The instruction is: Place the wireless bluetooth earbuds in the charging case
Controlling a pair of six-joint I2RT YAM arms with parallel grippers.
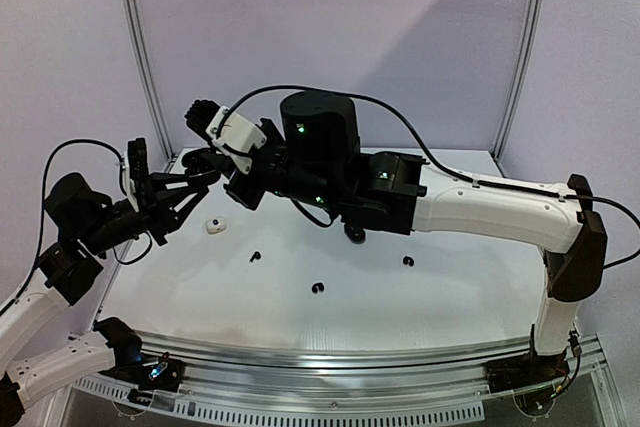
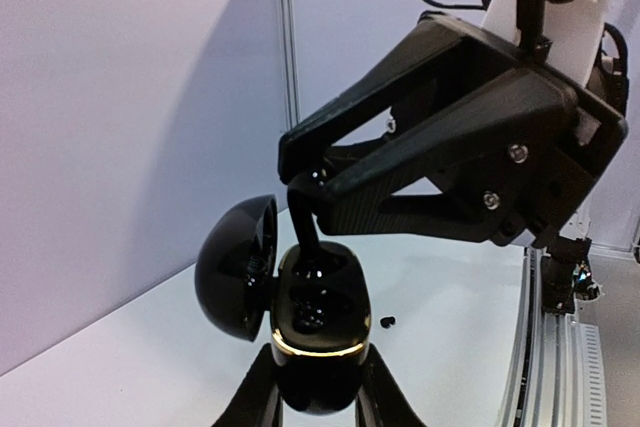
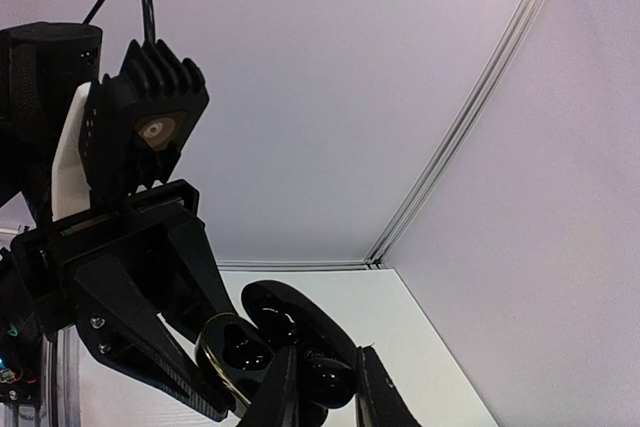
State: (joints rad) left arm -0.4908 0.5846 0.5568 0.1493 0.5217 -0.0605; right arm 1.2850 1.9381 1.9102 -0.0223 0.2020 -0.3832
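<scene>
The left gripper's (image 2: 317,377) fingers are clamping the lower body of the glossy black charging case (image 2: 320,302), holding it upright with its gold-trimmed rim facing up and its lid (image 2: 235,267) hanging open to one side. The right gripper's (image 2: 305,179) fingertips are pinching together on the held earbud (image 2: 303,229), a black hooked piece whose lower end is sitting in one of the case's wells. Both grippers are meeting in the air above the table's (image 1: 400,312) far left corner. The left arm is rising from its base, its wrist pointing rightward. The right arm is stretching nearly level across the table from an upright elbow at the right. A white charging case and loose black earbuds (image 1: 318,289) are lying apart on the table.
</scene>
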